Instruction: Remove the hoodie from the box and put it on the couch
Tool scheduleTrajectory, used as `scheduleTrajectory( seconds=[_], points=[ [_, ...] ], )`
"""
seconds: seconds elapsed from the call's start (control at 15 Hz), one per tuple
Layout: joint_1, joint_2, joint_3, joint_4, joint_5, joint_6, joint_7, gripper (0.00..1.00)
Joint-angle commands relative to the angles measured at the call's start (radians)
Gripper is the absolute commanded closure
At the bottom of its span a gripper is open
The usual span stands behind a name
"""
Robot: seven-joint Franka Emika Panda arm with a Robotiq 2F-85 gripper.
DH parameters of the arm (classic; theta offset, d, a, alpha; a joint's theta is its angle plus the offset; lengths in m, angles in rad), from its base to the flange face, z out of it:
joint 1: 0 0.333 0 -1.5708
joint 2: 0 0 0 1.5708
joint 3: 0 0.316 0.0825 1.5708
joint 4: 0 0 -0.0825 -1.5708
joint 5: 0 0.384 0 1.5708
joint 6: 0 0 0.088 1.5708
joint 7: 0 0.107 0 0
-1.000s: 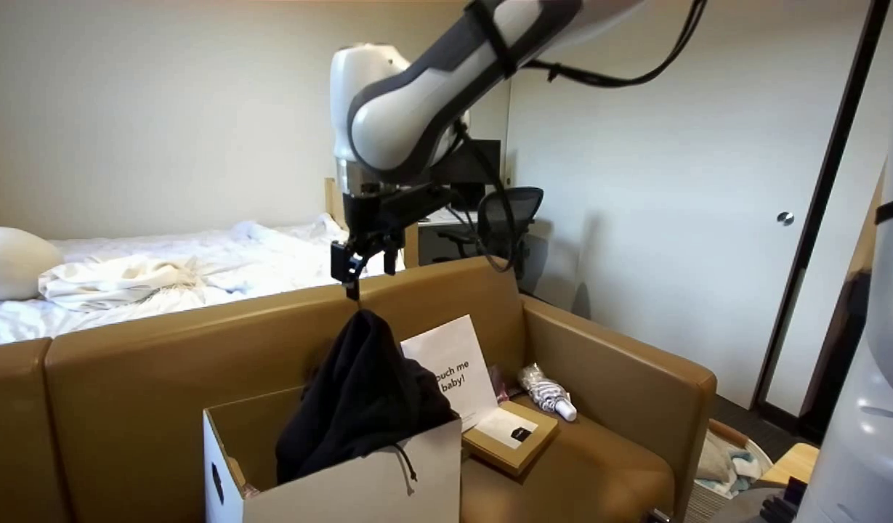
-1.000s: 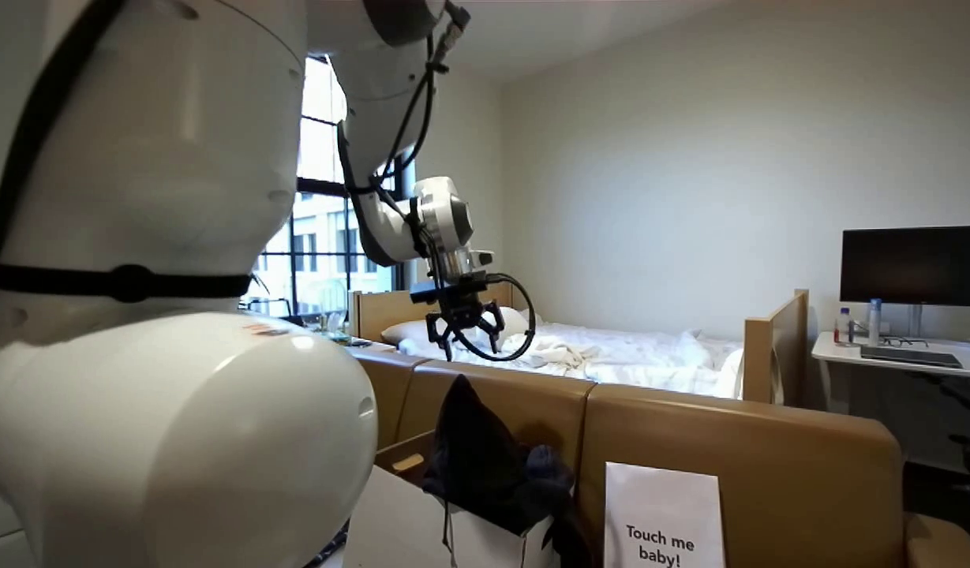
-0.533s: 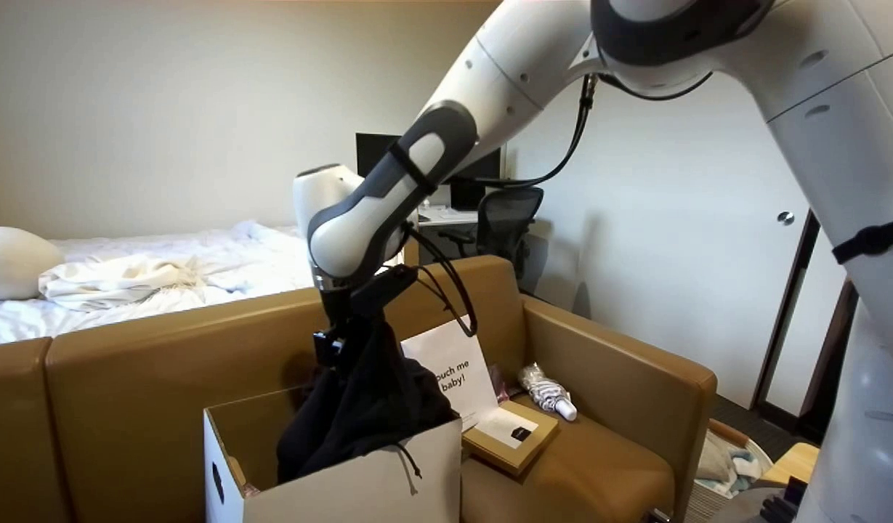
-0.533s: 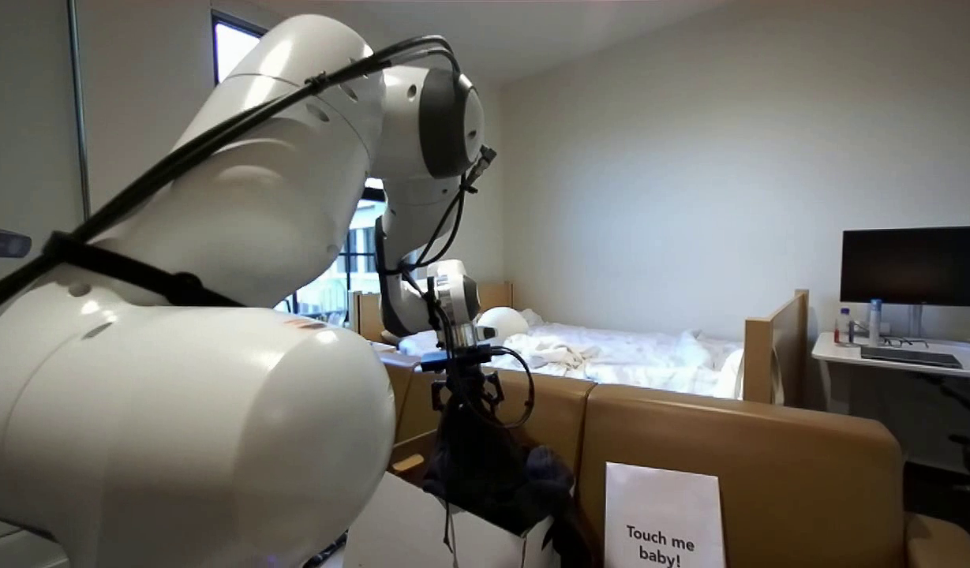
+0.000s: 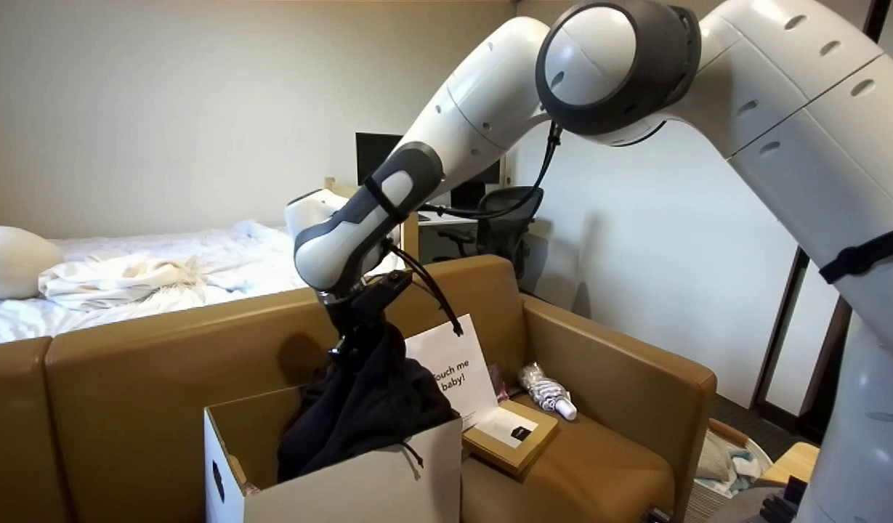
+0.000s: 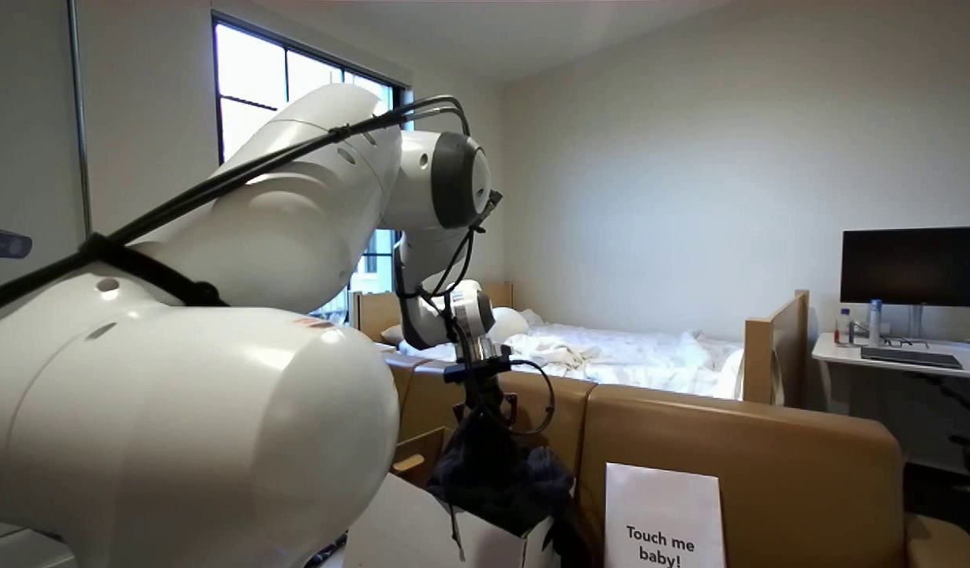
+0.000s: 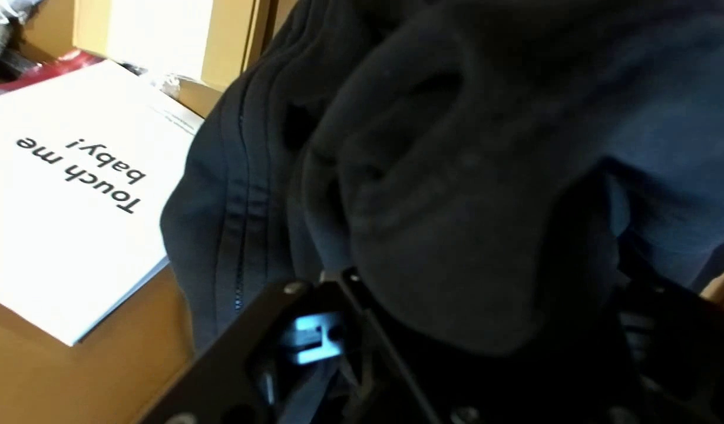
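Observation:
The hoodie point(image 5: 395, 399) is a black heap sticking out of the top of the box point(image 5: 359, 483). It shows in both exterior views point(image 6: 504, 485), with a drawstring over the box's near wall. The box stands on the couch point(image 5: 141, 407), against its back. My gripper point(image 5: 355, 352) is down at the hoodie's raised peak. In the wrist view the hoodie point(image 7: 456, 194) fills most of the picture. There the fingers of my gripper point(image 7: 489, 300) stand wide apart with a fold of black fabric between them. The fingertips are partly lost in dark cloth.
A white sign point(image 5: 453, 374) leans beside the box, with a small flat tan box point(image 5: 515, 439) before it. A striped wrapped item point(image 5: 548, 392) lies near the couch's arm. A bed with white sheets point(image 5: 221, 254) is behind the couch.
My gripper has come down from above the hoodie to its peak, which now sits lower and bunched between the fingers. The arm has lowered. The box has not moved.

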Motion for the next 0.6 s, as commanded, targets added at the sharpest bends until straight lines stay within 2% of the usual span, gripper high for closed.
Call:
scheduleTrajectory(
  seconds=[0.0, 0.2, 0.4, 0.53],
  points=[
    [-0.075, 0.011, 0.073, 0.059, 0.104, -0.096, -0.212, 0.73],
    [-0.113, -0.009, 0.110, 0.075, 0.173, -0.188, -0.338, 0.92],
    [-0.116, -0.119, 0.118, -0.007, 0.176, -0.213, -0.348, 0.95],
    [-0.106, -0.205, 0.122, -0.060, 0.160, -0.209, -0.337, 0.93]
  ],
)
